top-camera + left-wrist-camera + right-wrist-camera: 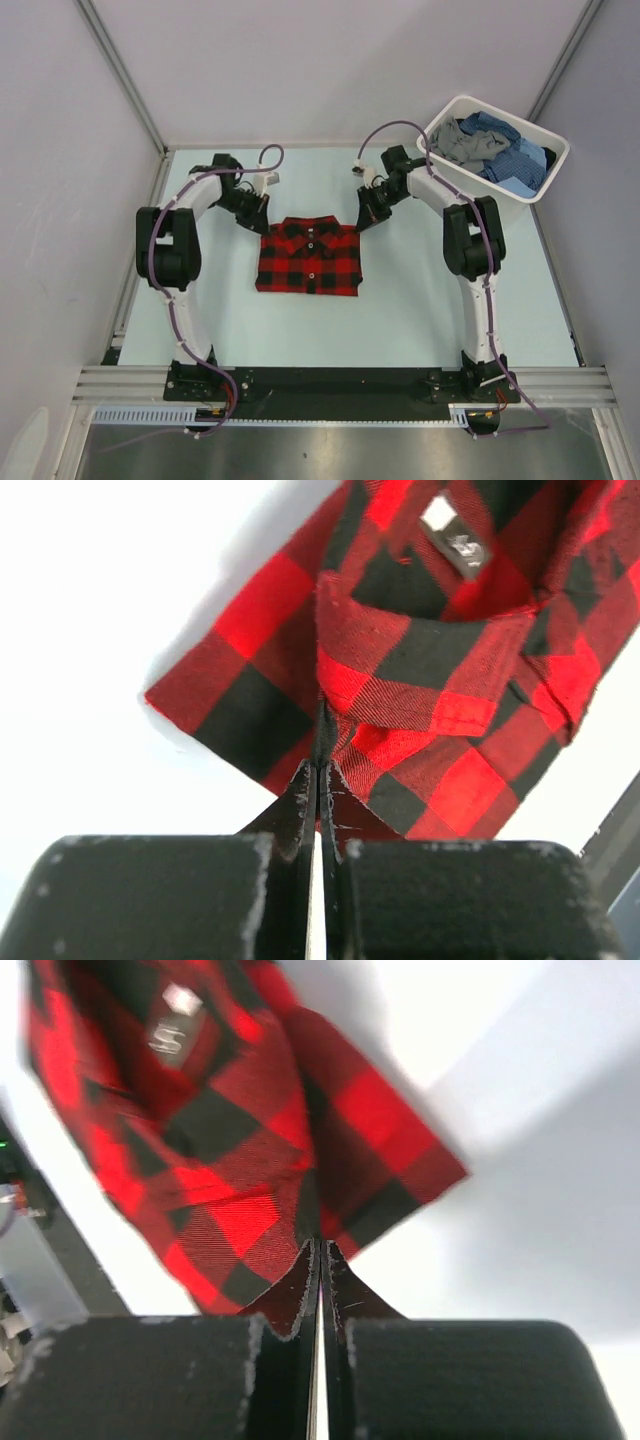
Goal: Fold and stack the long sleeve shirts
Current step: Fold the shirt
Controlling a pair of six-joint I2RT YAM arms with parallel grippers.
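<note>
Pale table carries the folded red-and-black check shirt near its middle, collar toward the far edge, longer side running left to right. At the far shoulders the left gripper and right gripper each pinch cloth, fingers pressed together, the corners seemingly raised slightly. Blue and grey shirts fill the tub at the far right corner

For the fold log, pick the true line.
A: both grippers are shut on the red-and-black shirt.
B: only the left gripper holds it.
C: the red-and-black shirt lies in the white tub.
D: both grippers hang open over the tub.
A: the left gripper and the right gripper each pinch an edge of the red-and-black shirt, which is on the table.
</note>
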